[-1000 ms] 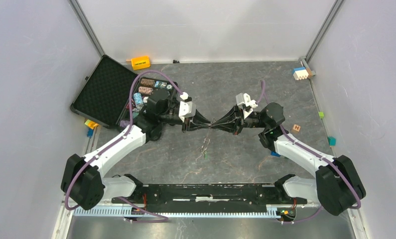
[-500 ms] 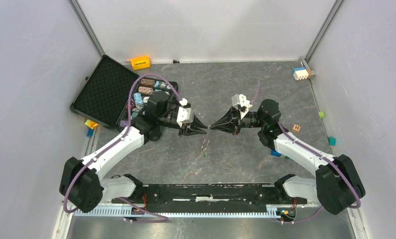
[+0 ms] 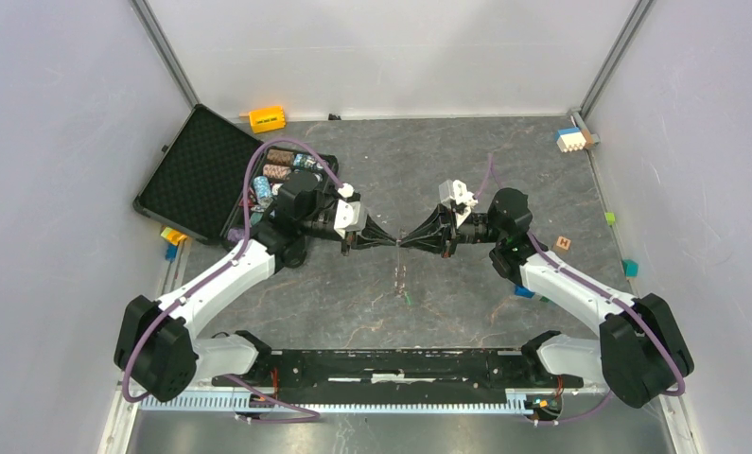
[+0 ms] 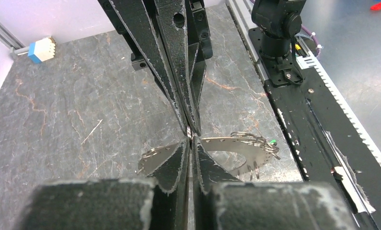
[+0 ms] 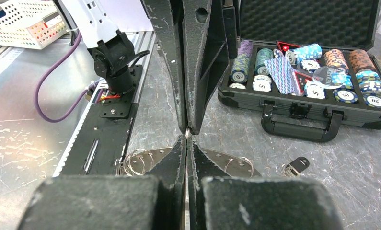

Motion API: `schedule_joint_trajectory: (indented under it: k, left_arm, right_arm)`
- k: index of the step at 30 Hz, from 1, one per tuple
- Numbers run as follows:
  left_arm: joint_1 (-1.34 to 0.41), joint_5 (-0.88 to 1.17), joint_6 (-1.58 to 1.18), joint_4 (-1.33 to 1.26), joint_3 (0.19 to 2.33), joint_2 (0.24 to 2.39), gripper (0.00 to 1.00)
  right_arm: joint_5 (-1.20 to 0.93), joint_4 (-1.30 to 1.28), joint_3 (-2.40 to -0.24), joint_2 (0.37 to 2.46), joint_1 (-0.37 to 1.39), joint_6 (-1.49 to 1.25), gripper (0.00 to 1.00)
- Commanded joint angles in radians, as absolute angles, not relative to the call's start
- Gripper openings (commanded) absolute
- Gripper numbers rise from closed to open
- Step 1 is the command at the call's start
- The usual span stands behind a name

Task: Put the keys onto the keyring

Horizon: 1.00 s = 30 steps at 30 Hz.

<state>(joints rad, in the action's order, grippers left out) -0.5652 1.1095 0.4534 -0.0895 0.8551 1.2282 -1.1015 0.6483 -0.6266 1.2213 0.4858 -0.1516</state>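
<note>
Top external: left gripper [image 3: 391, 242] and right gripper [image 3: 411, 243] meet tip to tip at centre frame, above the table [image 3: 466, 170]. The keyring [image 3: 399, 274] hangs edge-on just below them, clear of the surface, with a green key [image 3: 408, 298] dangling at its lower end. Left wrist view: the toothed ring runs across behind the fingertips and wire loops [image 4: 248, 139] bunch at its right end. The left fingers are pinched to a hairline slit on the ring's upper edge, and the right fingers are clamped on the same spot from the opposite side. Both read as gripping the ring. Step in hand, as I judge it, is steadying the ring between two grips, with threading not finished. In the right wrist view a black key [image 5: 296, 165] lies loose on the table at lower right, apart from the ring. The next move likely calls for one gripper to let go, fetch that key and work it onto a loop while the other holds the ring steady. The blue key is not made out. The open chip case [image 3: 201, 170] sits at upper left, near the left arm's elbow. Blocks [image 3: 569, 140] lie at the far edges, out of the way.
</note>
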Motion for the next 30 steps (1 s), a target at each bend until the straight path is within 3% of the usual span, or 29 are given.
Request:
schedule_joint_trajectory:
  k: [1, 10, 17, 22, 25, 30]
  left_arm:
    - [-0.566, 1.153, 0.425, -0.137, 0.845, 1.231, 0.05]
    - [-0.566, 1.133, 0.396, -0.137, 0.846, 1.232, 0.02]
    - [-0.619, 0.979, 0.446, 0.091, 0.953, 1.257, 0.02]
    - [-0.646, 0.921, 0.457, 0.159, 0.996, 1.272, 0.02]
    - [-0.646, 0.898, 0.463, 0.176, 1.011, 1.27, 0.02]
    - [-0.646, 0.892, 0.488, 0.19, 1.009, 1.257, 0.02]
  right_arm:
    - [-1.1, 0.699, -0.658, 1.202, 0.482, -0.149, 0.0]
    - [-1.068, 0.602, -0.657, 1.191, 0.482, -0.064, 0.0]
    - [-0.966, 0.306, -0.719, 1.186, 0.518, 0.203, 0.12]
    - [-0.893, 0.179, -0.762, 1.193, 0.547, 0.307, 0.1]
    - [-0.874, 0.167, -0.76, 1.189, 0.55, 0.32, 0.0]
    - [-0.848, 0.168, -0.75, 1.175, 0.55, 0.336, 0.0]
